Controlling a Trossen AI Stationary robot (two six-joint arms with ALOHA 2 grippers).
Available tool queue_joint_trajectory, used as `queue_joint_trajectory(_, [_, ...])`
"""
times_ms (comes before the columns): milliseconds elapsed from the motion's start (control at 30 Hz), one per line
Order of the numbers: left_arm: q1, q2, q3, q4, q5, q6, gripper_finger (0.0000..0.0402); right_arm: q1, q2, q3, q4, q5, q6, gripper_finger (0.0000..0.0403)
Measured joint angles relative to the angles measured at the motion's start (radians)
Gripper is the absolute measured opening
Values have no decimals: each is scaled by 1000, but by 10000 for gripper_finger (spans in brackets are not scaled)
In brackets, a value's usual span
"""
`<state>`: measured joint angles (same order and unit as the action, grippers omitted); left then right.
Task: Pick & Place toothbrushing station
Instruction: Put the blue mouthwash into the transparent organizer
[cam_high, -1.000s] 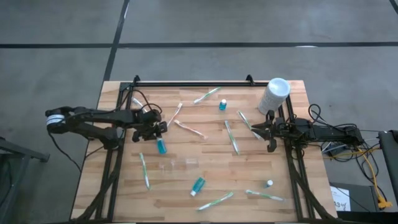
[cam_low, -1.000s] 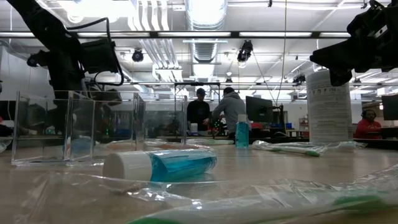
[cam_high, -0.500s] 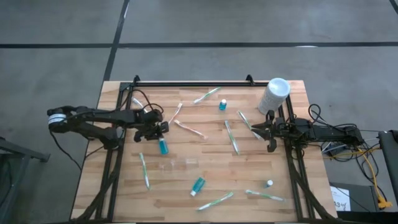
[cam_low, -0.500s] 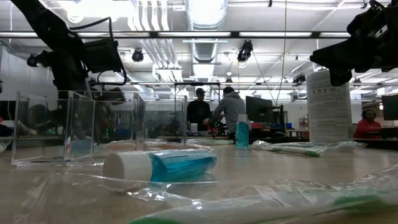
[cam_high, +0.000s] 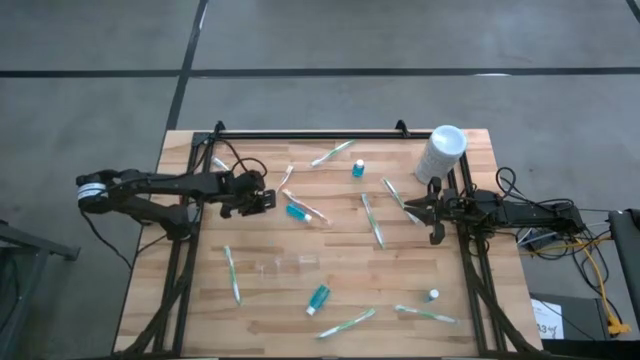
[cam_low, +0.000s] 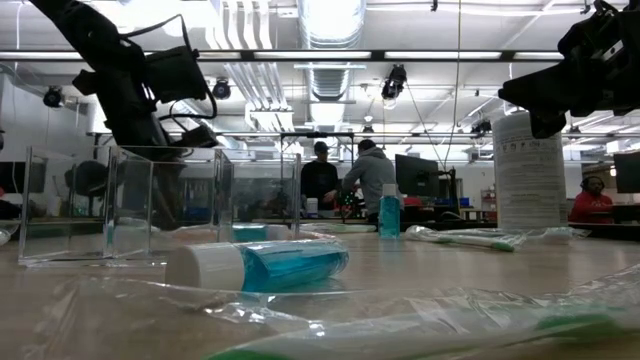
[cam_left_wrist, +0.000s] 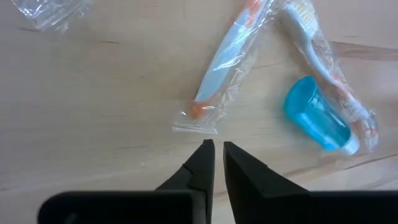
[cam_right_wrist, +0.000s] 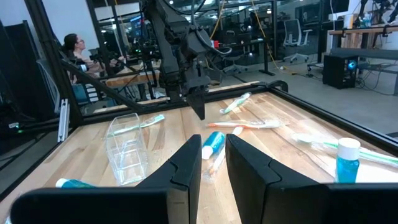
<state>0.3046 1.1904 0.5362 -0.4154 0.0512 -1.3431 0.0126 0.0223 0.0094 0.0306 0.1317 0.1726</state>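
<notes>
In the high view the blue toothpaste tube (cam_high: 296, 211) lies left of centre on the counter (cam_high: 330, 300), just right of the left end effector (cam_high: 266, 199), long axis slanting down-right. That end effector is nearly closed, empty, and nearest; the right end effector (cam_high: 408, 207) waits far right, slightly parted.

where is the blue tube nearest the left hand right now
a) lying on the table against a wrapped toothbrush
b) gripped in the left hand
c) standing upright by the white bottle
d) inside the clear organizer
a: the blue tube lies flat on the wood against a wrapped toothbrush, clear of the left hand, which holds nothing.
</notes>
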Motion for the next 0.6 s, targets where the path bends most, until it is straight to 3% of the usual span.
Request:
queue_joint_trajectory(200, [0, 0, 12, 6, 28, 78, 51, 0, 0, 0, 0, 0, 0, 68])
queue_joint_trajectory(400, [0, 13, 69, 57, 36, 360, 105, 0, 0, 0, 0, 0, 0, 68])
queue_joint_trajectory(600, [-2, 50, 80, 268, 37, 677, 174, 0, 0, 0, 0, 0, 0, 68])
